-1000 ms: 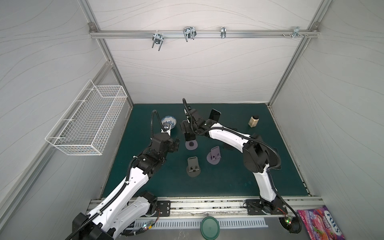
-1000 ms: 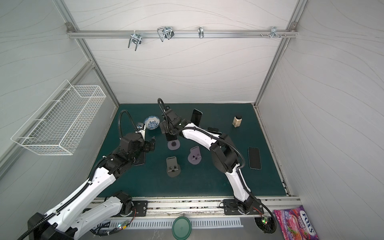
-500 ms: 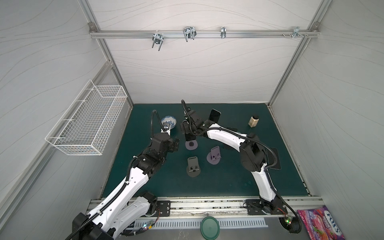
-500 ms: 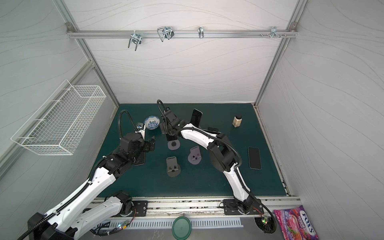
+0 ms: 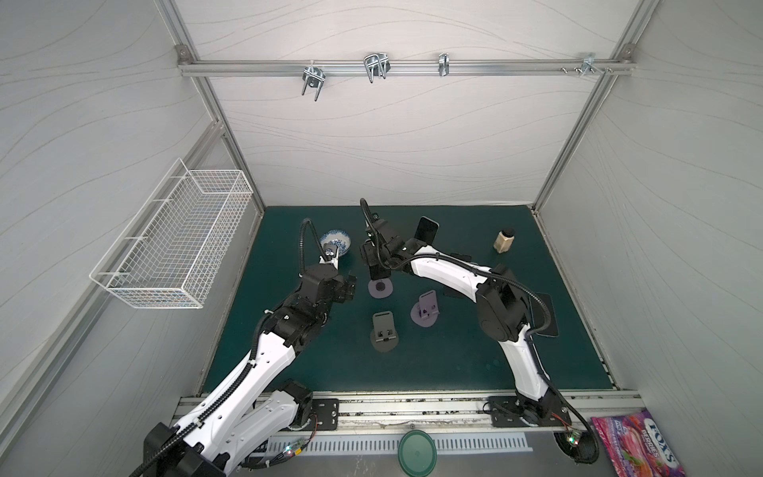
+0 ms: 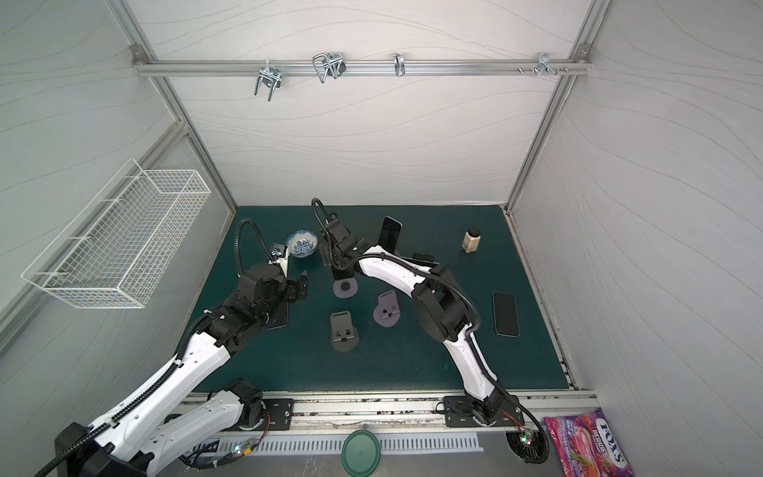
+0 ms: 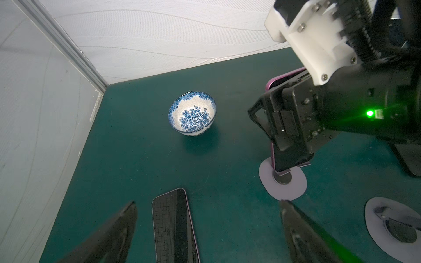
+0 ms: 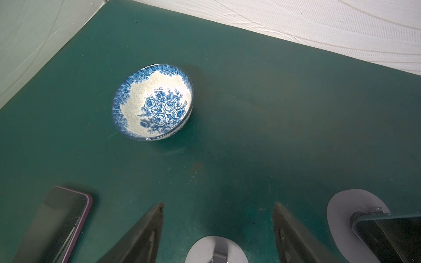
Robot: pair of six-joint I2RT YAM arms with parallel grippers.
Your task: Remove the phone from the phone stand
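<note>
Left fingers [image 7: 109, 234] spread; right fingers [image 8: 141, 236] straddle phone [image 7: 289, 160], grip unclear; bag [image 5: 636, 446] reads FOX'S BERRIES.

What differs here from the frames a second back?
The right pincer has narrowed its jaws about the phone on the stand, and that arm's elbow has drifted slightly toward the middle; whether it grips yet cannot be told. Left pincer, open, the bowl and the flat phone by it stayed put.
</note>
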